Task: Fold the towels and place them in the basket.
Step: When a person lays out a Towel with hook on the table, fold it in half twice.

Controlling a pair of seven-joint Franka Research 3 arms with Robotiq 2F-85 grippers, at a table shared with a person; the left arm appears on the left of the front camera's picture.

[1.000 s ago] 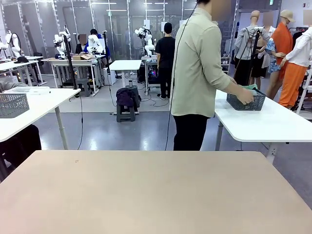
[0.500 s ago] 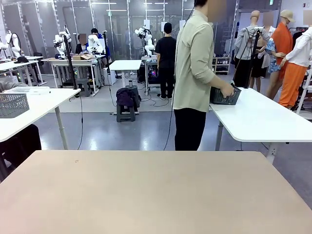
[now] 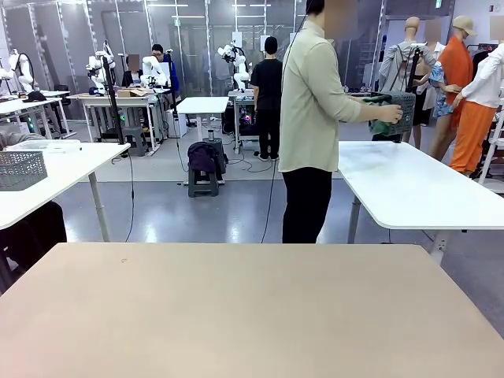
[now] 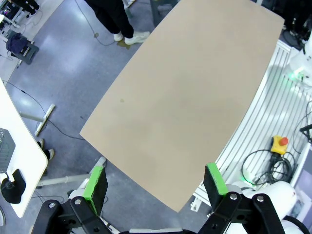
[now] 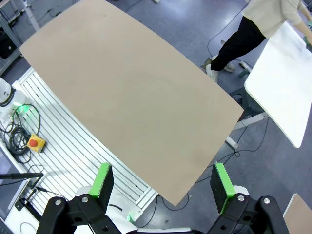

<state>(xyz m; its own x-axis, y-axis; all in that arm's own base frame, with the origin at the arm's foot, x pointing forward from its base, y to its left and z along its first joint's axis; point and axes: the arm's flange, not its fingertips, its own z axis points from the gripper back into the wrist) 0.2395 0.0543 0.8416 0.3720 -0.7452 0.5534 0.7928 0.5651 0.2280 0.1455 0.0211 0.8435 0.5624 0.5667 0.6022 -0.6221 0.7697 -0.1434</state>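
Tan surface (image 3: 252,315) spreads across the foreground in the front view. Past its far edge a person (image 3: 315,102) in a pale shirt and dark trousers stands side-on, facing a white surface (image 3: 417,189) on the right. The person holds the basket (image 3: 405,110) at chest height, lifted clear above the white surface and well apart from the tan one. One hand (image 3: 388,115) grips its near side. A green towel (image 3: 379,102) is bunched against the basket at that hand. I cannot tell whether more towels lie inside.

The left claw (image 4: 155,181) hangs high over the tan surface, near one corner. Its green pads (image 4: 95,181) are spread wide and it grips nothing. The person's shoes (image 4: 127,38) show on the grey floor beyond the far edge.

The right claw (image 5: 163,181) also hangs high over the tan surface, jaws wide open and holding nothing. In its view the person and the white surface sit at the top right, apart from the tan surface.
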